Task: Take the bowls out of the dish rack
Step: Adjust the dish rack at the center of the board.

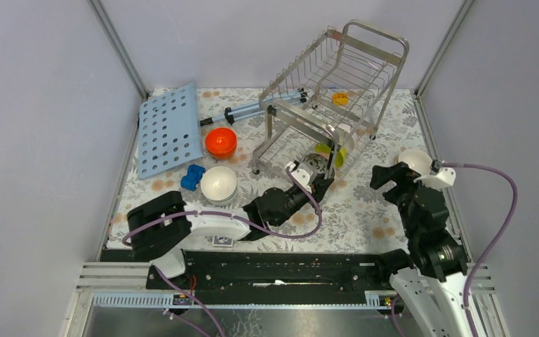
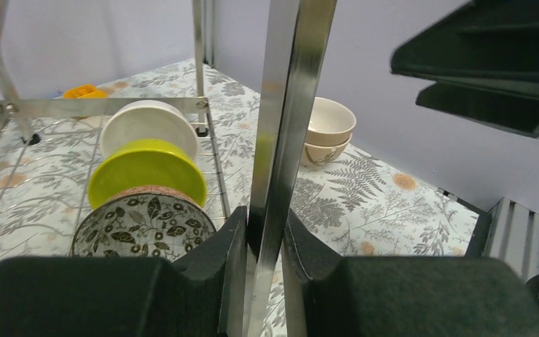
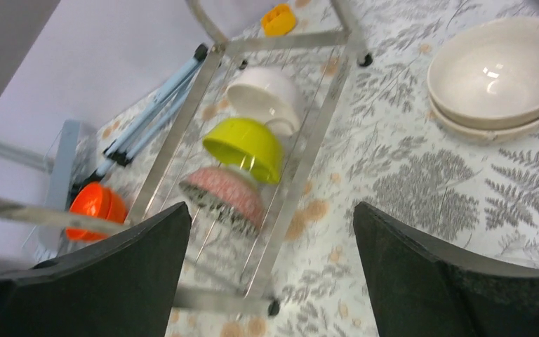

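The steel dish rack [image 1: 375,31] stands at the back centre. Its lower tier holds three bowls on edge: a leaf-patterned one [image 2: 144,225], a yellow-green one [image 2: 146,172] and a white one [image 2: 147,125]. My left gripper [image 2: 263,232] is shut on an upright flat steel post [image 2: 288,105] at the rack's near corner, right beside the patterned bowl [image 1: 314,163]. My right gripper [image 3: 274,281] hangs open and empty above the table, right of the rack, looking down on the same three bowls [image 3: 245,144].
Two stacked cream bowls [image 1: 415,160] sit right of the rack, near my right arm. Left of the rack are stacked white bowls [image 1: 219,182], an orange bowl [image 1: 221,142], a blue toy [image 1: 194,177], a light-blue perforated board [image 1: 170,130] and a blue-and-silver rod [image 1: 253,110].
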